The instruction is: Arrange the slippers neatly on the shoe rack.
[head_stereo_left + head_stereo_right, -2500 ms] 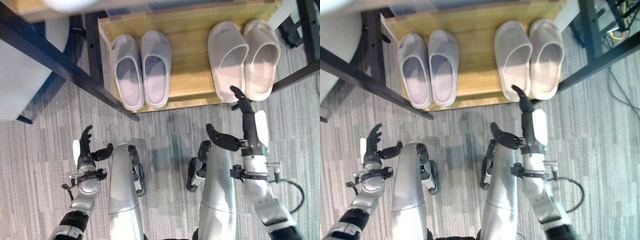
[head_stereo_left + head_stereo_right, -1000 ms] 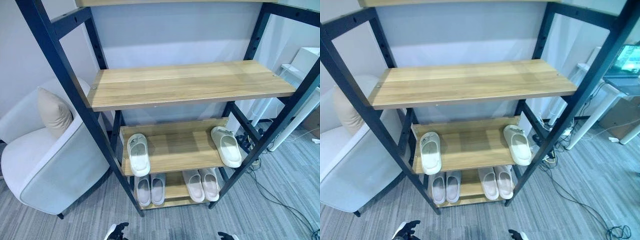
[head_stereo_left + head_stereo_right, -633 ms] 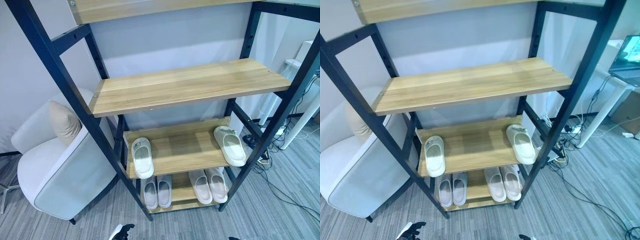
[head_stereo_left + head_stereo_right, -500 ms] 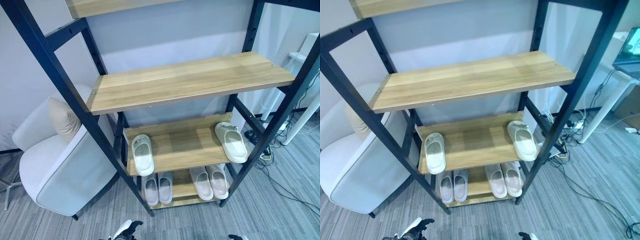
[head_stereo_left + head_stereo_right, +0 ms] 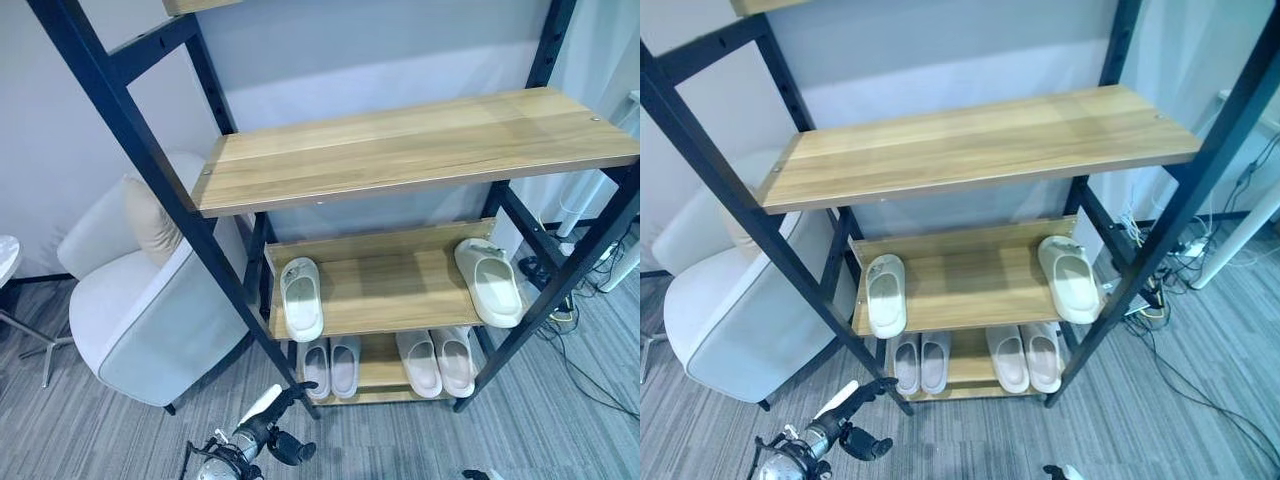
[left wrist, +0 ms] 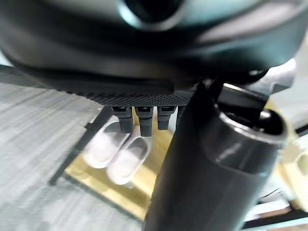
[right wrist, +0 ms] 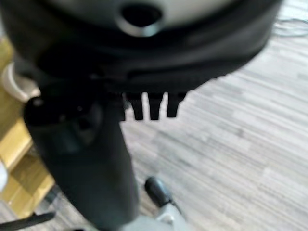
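In the left eye view, we are facing the shoe rack (image 5: 420,150): two single slippers, the left slipper (image 5: 301,297) and the right slipper (image 5: 489,282), are lying well apart on its middle shelf, and two pairs are sitting together on the bottom shelf (image 5: 375,372). Our left hand (image 5: 262,430) is reaching forward near the rack's left front post, fingers straight.

In the left wrist view, its fingers (image 6: 139,119) are holding nothing.

In the right wrist view, our right hand (image 7: 144,62) is hanging relaxed and empty over carpet (image 7: 231,144).
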Controlling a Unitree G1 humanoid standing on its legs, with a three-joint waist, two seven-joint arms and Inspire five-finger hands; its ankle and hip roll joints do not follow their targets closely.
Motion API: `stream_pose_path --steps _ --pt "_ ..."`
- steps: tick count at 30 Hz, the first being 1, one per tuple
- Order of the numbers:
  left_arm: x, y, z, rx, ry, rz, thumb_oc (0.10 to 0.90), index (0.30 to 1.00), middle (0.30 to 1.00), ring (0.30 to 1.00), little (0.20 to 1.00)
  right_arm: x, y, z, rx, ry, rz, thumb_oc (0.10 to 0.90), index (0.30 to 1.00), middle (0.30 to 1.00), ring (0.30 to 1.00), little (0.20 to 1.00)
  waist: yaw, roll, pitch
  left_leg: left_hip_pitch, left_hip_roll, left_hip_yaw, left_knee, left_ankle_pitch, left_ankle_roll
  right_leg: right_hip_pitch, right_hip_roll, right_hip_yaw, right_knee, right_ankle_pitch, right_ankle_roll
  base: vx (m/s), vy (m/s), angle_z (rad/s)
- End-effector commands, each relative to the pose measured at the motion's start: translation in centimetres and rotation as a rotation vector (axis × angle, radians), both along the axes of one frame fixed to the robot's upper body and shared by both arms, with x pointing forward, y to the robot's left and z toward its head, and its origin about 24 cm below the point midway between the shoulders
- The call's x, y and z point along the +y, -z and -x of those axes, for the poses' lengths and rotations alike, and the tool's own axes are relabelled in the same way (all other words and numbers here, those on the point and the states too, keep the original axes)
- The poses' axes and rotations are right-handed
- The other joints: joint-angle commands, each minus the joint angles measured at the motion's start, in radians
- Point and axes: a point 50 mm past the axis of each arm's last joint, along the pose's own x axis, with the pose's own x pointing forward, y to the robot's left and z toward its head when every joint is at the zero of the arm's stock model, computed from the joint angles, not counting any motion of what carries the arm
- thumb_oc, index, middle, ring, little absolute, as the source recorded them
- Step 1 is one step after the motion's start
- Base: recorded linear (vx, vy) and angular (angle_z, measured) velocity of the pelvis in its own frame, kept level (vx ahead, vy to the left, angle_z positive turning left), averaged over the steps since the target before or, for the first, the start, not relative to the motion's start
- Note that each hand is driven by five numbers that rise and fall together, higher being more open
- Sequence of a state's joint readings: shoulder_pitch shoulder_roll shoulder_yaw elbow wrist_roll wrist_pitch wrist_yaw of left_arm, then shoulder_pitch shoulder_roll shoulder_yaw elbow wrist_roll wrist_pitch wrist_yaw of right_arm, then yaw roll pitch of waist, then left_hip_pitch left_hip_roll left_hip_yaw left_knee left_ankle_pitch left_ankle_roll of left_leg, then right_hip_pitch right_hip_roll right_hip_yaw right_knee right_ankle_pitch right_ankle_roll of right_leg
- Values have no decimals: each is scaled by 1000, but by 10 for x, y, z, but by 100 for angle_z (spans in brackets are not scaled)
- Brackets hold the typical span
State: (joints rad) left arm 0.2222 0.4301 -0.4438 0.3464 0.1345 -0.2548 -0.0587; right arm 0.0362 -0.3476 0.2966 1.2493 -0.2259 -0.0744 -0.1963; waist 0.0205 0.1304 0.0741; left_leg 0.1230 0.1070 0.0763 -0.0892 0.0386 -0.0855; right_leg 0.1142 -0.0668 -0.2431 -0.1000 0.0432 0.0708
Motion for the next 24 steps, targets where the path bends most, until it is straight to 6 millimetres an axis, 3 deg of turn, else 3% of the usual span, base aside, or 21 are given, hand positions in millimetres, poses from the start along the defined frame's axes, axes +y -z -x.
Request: stream_pose_path --steps 1,6,17,24 --pt "1 -44 -24 -173 78 108 800 900 900 900 900 7 -2 -23 -26 -80 8 800 900 900 900 900 9 -79 -22 -18 -32 -14 2 -61 -1 6 -62 9 13 -81 87 0 0 0" --pt "-6 -56 -26 -186 96 204 800 900 900 900 900 8 -2 -23 -21 -105 16 800 900 900 900 900 5 -79 -25 -15 -29 -15 2 -62 -2 10 -59 7 13 -81 86 0 -8 0" --pt "-44 -76 -47 -220 219 304 800 900 900 900 900 16 4 -9 17 -76 -12 800 900 900 900 900 -26 -68 -24 -10 -32 -2 2 -68 3 5 -65 19 13 -77 89 -2 -11 0" --pt "-92 -112 -69 -343 377 410 800 900 900 900 900 18 8 7 78 -60 -16 800 900 900 900 900 -65 -54 -22 -4 -35 15 2 -75 5 1 -66 33 13 -78 88 8 -15 -7"
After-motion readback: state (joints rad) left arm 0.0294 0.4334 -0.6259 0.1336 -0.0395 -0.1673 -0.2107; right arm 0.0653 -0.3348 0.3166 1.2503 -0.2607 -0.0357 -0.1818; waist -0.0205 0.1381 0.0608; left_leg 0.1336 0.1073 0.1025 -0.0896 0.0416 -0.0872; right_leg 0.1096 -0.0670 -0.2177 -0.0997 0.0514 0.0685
